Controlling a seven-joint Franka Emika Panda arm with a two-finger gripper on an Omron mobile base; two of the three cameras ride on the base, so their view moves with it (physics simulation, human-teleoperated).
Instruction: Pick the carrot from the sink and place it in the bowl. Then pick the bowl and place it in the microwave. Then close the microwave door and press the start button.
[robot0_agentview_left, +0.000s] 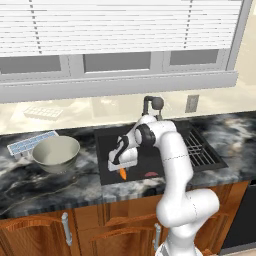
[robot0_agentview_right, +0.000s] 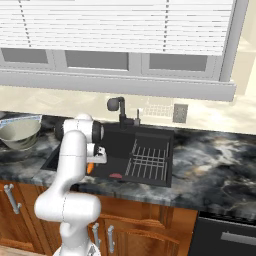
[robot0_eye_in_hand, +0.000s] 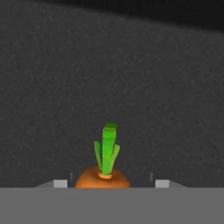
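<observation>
The end effector (robot0_agentview_left: 122, 169) is open around the carrot (robot0_agentview_left: 123, 174) in the black sink (robot0_agentview_left: 107, 145), green top showing between its fingers; the bowl (robot0_agentview_left: 55, 154) sits left on the counter (robot0_agentview_left: 30, 175)

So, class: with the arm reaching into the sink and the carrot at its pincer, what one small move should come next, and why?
Probably settling over the carrot and closing the fingers on it. The carrot sits between the fingertips of the pincer, inside the black sink, not yet gripped, as the hand view shows gaps beside it. The bowl waits on the counter left of the basin, so the carrot must first clear the sink's rim before any sideways travel.
</observation>
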